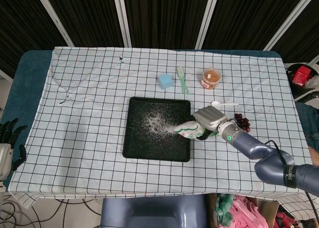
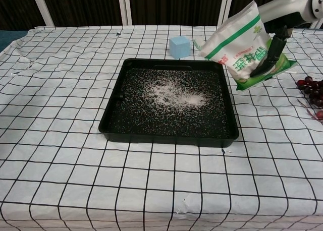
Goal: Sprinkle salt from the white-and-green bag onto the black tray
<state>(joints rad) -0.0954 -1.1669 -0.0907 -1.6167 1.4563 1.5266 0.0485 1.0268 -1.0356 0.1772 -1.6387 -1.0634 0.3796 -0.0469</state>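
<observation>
A: Logging head view first. Right robot hand (image 1: 210, 121) is clamped on the white-and-green plastic salt bag (image 1: 187, 130), bag tipped with its leading end over the right rim of the square black plastic tray (image 1: 133, 141). My read: tilted that way so the mouth faces the tray and grains fall inside. White salt patch (image 1: 158, 124) already lies near tray centre.

B: Left robot hand?

A: Left robot hand (image 1: 6, 144) sits at the far left edge of the counter (image 1: 75, 118), well apart from everything, holding nothing, fingers spread apart.

B: Surroundings?

A: Beyond the tray: light blue cube (image 1: 165, 81), pale green brush (image 1: 182, 79), small orange-filled clear jar (image 1: 211, 78). White plastic spoon (image 1: 224, 104) and dark red grapes (image 1: 243, 122) lie just beside the right arm. None stands between bag and tray.

B: Chest view?

A: Salt bag (image 2: 243, 48) is raised and leaning left, its upper corner over the tray's (image 2: 166, 135) far right corner, green lower edge toward the robot hand (image 2: 274, 52), whose dark fingers (image 2: 268, 62) press the bag's front. Cube (image 2: 179, 47) sits just behind the tray; grapes (image 2: 312, 88) at right edge. Jar is hidden behind the bag. Whether salt is falling now, I cannot tell.
</observation>
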